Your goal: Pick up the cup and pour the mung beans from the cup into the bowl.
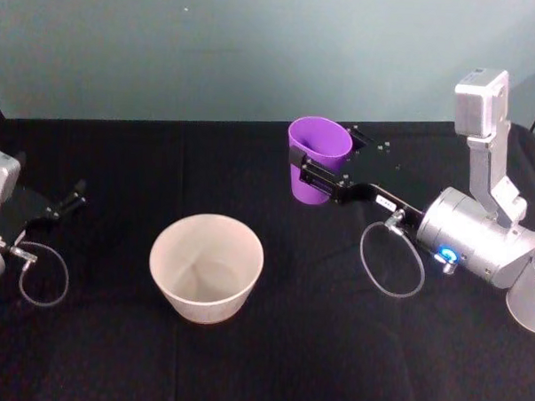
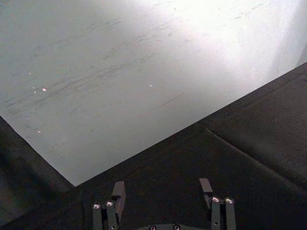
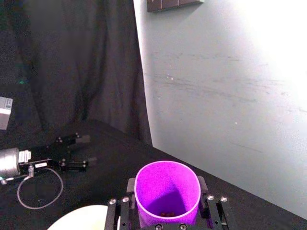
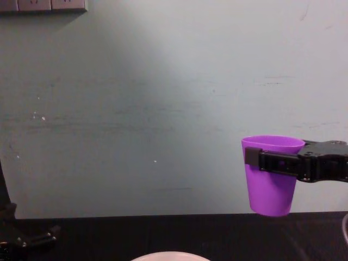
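Right arm (image 1: 472,229) silver; end effector (image 1: 327,154) black; looped cable (image 1: 363,251); blue LED (image 1: 446,256), maybe.

Black-clothed table (image 1: 331,363), white bowl (image 1: 201,300) standing upright on it, left of centre

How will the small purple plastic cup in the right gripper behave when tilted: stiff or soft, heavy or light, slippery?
Probably light: the small purple plastic cup hangs lifted in the right gripper, with few mung beans visible inside. Likely somewhat soft: its rim looks slightly flattened between the fingers. Its smooth tapered walls might slip.
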Robot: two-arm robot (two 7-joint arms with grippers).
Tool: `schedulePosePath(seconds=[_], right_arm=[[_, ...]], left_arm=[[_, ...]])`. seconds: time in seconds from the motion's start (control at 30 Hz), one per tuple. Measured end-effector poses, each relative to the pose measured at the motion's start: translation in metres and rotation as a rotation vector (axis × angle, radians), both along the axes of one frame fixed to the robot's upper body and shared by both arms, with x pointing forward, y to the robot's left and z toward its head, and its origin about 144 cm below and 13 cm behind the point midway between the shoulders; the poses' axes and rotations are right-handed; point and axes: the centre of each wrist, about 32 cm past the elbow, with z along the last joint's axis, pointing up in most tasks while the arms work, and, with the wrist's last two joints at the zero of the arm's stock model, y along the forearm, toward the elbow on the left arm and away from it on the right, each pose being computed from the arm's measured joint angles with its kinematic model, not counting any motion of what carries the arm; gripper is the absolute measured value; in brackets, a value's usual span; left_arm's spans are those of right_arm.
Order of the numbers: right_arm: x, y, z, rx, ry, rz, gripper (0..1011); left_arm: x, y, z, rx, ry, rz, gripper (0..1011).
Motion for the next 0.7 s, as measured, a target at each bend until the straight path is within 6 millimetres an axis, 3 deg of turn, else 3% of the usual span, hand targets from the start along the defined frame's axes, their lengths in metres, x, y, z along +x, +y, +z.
schedulePosePath(seconds=[0.7], right_arm=[[0.0000,0.0000,0.0000,0.000,0.000,0.000,724]], left_arm=[[0.0000,0.0000,0.0000,0.000,0.000,0.000,1000]])
